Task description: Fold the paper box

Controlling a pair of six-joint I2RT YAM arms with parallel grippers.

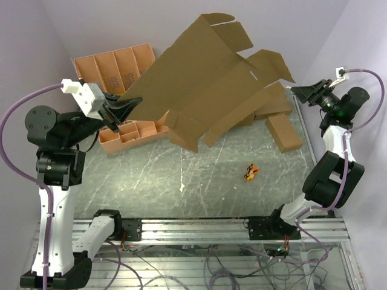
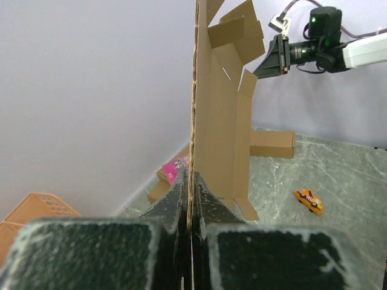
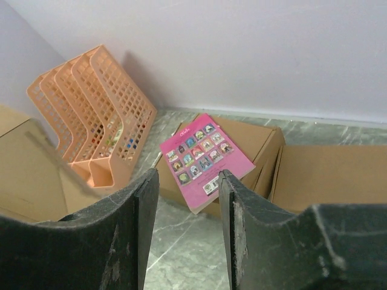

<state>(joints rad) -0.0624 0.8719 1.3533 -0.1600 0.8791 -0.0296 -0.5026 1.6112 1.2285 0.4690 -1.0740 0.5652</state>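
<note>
progress: box [image 1: 205, 84] mostly flat, no walls up yet | its edge pinched between left jaws | right jaws apart, empty

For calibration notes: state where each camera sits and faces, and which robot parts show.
Top external: overhead, behind; looks down at the table and both arms.
Left wrist: behind the left gripper, shut on the paper box; faces the right gripper.
Right wrist: behind its open fingers; faces a pink booklet.
Shared: top and left wrist show the orange toy.
</note>
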